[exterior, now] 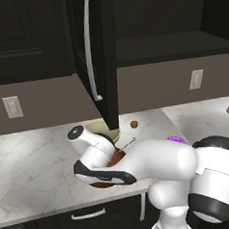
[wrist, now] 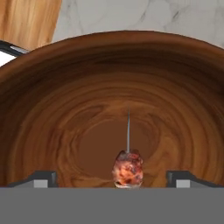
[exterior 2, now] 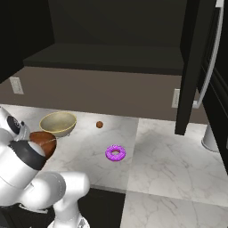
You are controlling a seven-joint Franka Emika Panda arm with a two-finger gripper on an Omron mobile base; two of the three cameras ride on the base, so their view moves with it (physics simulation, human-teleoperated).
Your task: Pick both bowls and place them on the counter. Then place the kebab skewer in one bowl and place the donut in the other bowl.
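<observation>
White marble counter already carries both bowls, the cream one beside the brown one. My jaws stand apart over the brown bowl with the skewer inside; the donut waits on the counter.

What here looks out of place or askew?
Little does. A small brown ball sits loose on the white marble counter, beside the pale cream bowl. The kebab skewer lies in the dark reddish-brown wooden bowl; nothing spilled.
</observation>
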